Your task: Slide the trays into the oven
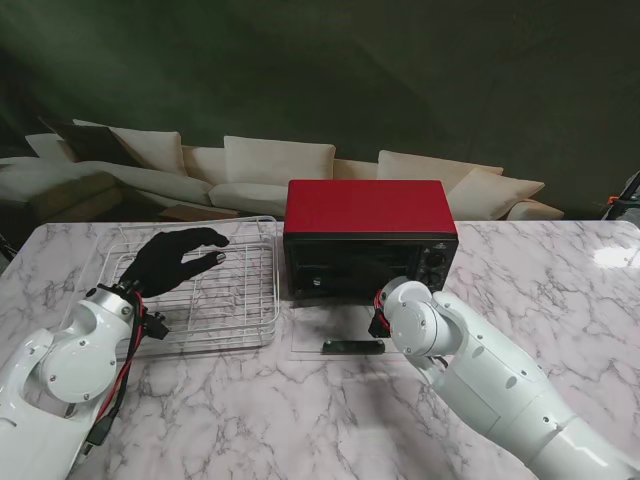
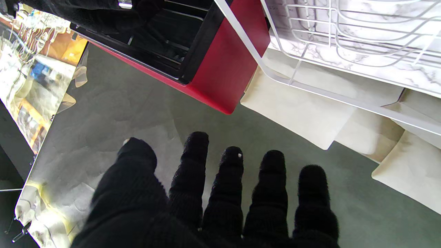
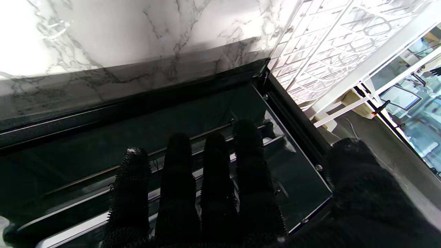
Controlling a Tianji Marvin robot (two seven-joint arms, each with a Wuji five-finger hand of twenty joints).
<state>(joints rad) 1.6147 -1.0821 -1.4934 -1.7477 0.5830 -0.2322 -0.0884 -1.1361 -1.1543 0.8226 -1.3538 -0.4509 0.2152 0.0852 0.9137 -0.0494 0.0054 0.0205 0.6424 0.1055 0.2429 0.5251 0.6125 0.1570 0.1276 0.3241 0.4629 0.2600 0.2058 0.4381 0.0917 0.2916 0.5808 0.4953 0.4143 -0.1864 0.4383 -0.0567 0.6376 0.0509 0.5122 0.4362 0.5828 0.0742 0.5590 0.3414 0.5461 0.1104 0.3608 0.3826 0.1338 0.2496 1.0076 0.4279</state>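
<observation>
The red oven (image 1: 370, 208) stands at the table's middle, its glass door (image 1: 335, 325) folded down flat toward me, and its side shows as the oven (image 2: 227, 65). To its left sits a white wire tray rack (image 1: 215, 290), also seen as the rack (image 2: 344, 41). My black-gloved left hand (image 1: 178, 258) hovers over that rack, fingers (image 2: 227, 186) spread and empty. My right hand (image 3: 213, 186) lies flat above the glass door (image 3: 103, 127), fingers straight, thumb apart, holding nothing. In the stand view it blends into the oven's dark mouth.
The door's dark handle (image 1: 352, 346) lies nearest me on the marble table (image 1: 300, 420). A cream sofa (image 1: 280, 165) runs behind the table. The right forearm (image 1: 500, 390) crosses the table's right front.
</observation>
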